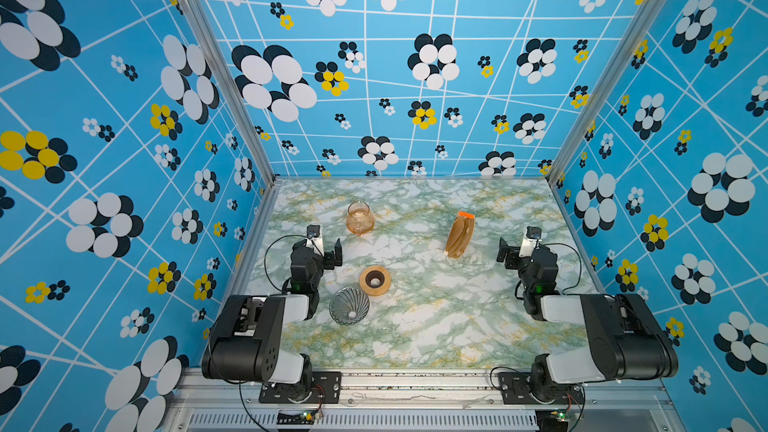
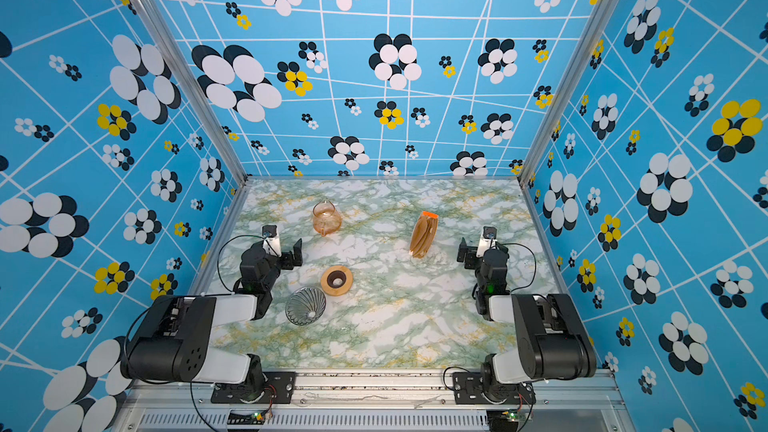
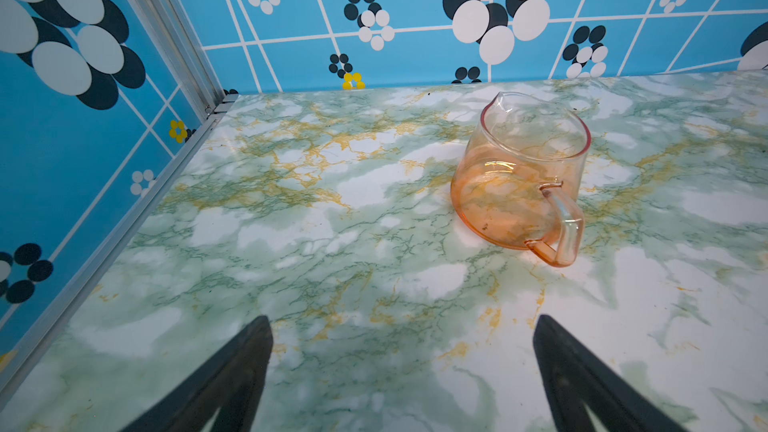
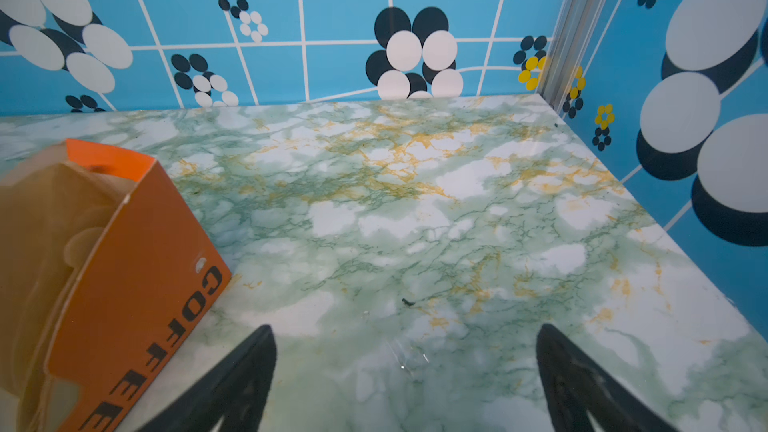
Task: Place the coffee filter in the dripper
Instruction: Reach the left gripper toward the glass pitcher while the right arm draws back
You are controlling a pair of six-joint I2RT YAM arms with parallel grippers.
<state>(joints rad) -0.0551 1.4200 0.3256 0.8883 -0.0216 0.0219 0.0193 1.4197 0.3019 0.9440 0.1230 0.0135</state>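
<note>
— What sits closest to us?

— A clear, grey-tinted glass dripper with spiral ribs [image 1: 349,306]. It lies on the green-veined marble counter [image 1: 436,326] beside the left arm, with its mouth turned up and its small hole showing. Both top views catch it; neither wrist camera does.

— And just behind it?

— A round wooden ring with a dark centre [image 1: 375,280], just beside the dripper's rim. I cannot tell whether they touch.

— The hands?

— The left hand [image 3: 401,326] is spread wide over bare counter with nothing between its fingers. The right hand [image 4: 405,332] is the same.

— Where are the filters?

— An upright pack of tan-brown paper filters with an orange card top [image 1: 459,236] stands right of centre, near the right hand. From above you get the orange cap and the brown filters. The right wrist view shows black capitals on the card, "COFFEE", running out of frame. I cannot pick out a single filter from the pack.

— Farthest back?

— An amber glass carafe [image 3: 519,184], upright and left of centre. The left wrist view shows its handle facing the hand and its spout pointing away.
</note>
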